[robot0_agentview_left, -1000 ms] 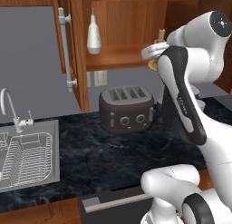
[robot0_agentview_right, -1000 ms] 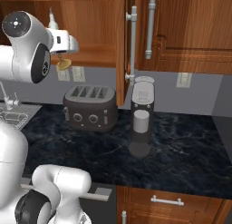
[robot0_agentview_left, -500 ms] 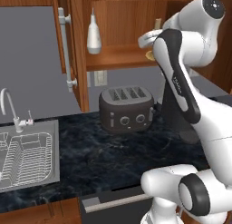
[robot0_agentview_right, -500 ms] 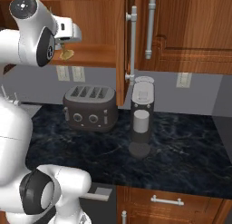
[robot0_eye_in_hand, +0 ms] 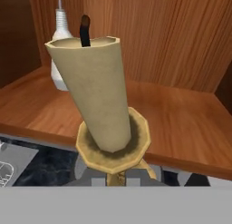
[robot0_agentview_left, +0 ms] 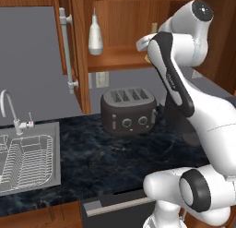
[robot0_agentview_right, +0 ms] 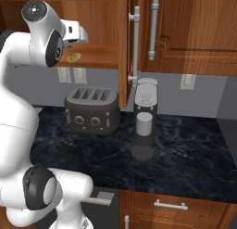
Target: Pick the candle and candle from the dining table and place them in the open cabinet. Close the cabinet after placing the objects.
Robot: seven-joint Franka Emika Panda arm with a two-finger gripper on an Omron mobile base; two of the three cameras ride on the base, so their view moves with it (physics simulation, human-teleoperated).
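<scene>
Candle (robot0_eye_in_hand: 97,91), pale taper on gold candlestick, centre of hand view, tilted, gripper (robot0_eye_in_hand: 118,173) clamped on its stem below | at front edge of cabinet (robot0_eye_in_hand: 181,114) shelf, white bottle (robot0_eye_in_hand: 61,41) upper left behind | black counter (robot0_agentview_right: 185,149), toaster (robot0_agentview_right: 92,110), sink (robot0_agentview_left: 27,158) lower left | fingertips mostly hidden.

No legible text, labels or numbers anywhere.

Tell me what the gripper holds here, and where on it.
The gripper holds the taper candle, gripped low on its gold candlestick stem.
</scene>
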